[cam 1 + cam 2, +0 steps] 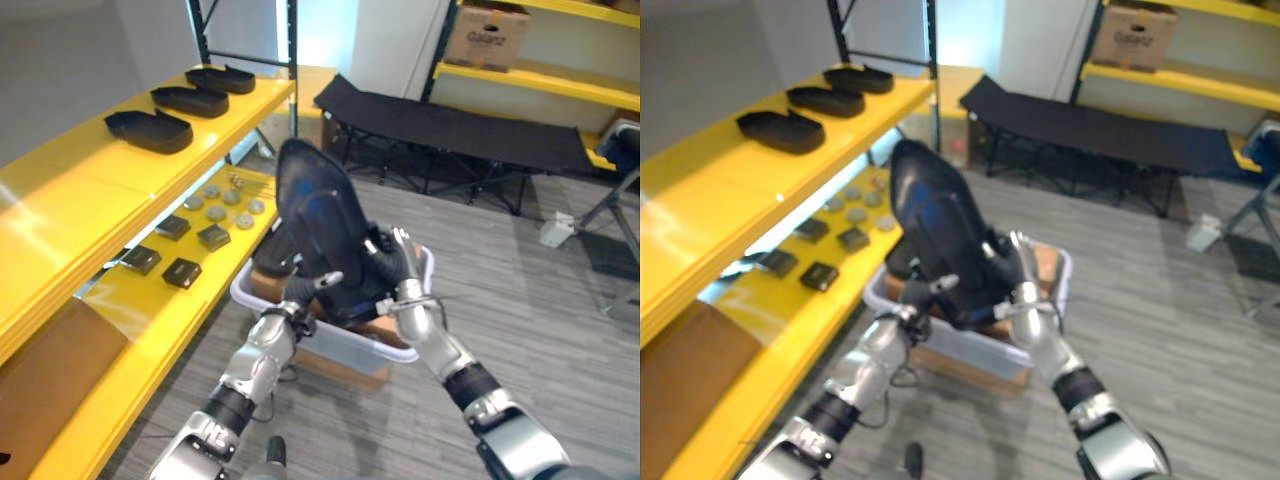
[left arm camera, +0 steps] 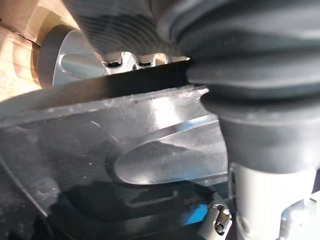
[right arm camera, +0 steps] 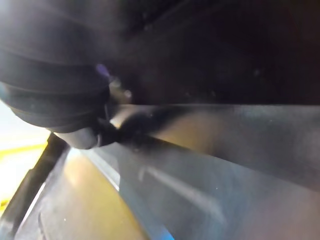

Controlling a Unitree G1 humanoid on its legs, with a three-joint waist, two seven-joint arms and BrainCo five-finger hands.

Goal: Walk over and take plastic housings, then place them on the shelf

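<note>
A large black plastic housing (image 1: 320, 215) stands nearly upright between my two hands, just above a white bin (image 1: 400, 352). My left hand (image 1: 297, 300) is closing on its lower edge from the left, and its fingers (image 2: 122, 62) are still open at the housing's rim (image 2: 125, 145). On the other side, my right hand (image 1: 392, 268) clasps the housing (image 3: 225, 165). Three more black housings (image 1: 148, 130) lie in a row on the top board of the yellow shelf (image 1: 90, 170) to my left.
The bin rests on a cardboard box (image 1: 350, 368) beside the shelf. The lower shelf board carries small black parts (image 1: 181, 272) and round grey parts (image 1: 222, 208). A black folding cot (image 1: 450, 125) stands behind, with another yellow rack and a box (image 1: 487, 33) beyond it.
</note>
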